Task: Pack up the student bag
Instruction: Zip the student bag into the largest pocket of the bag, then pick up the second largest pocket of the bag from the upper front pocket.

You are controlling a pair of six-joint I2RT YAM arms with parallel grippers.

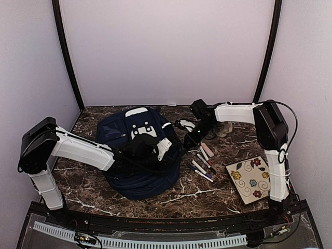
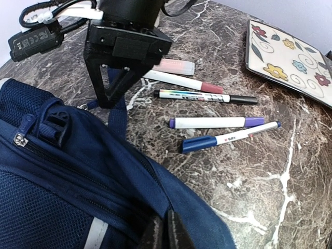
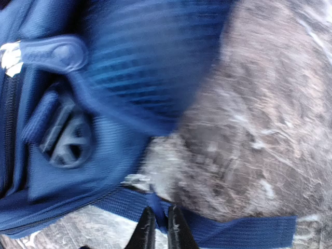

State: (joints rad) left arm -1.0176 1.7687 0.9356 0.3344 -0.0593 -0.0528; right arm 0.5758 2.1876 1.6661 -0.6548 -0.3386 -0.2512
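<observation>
The navy student bag [image 1: 136, 171] lies flat in the middle of the table, white patch up. My left gripper [image 1: 171, 153] is at the bag's right edge. In the left wrist view it [image 2: 165, 217] is shut on the bag's fabric [image 2: 78, 171] beside a zip seam. My right gripper [image 1: 189, 139] is at the bag's right edge, farther back. In the right wrist view it [image 3: 160, 210] is shut on a navy zip pull [image 3: 238, 231] of the bag [image 3: 129, 62], over a webbing strap, just above the table. The left wrist view shows the right gripper [image 2: 111, 101] standing over that strap.
Several marker pens [image 1: 203, 162] lie right of the bag, also in the left wrist view [image 2: 207, 123], with a pink tube [image 2: 176, 66] behind them. A flowered cream board [image 1: 252, 179] lies at the right front. A pale object [image 1: 224, 129] sits behind the right arm.
</observation>
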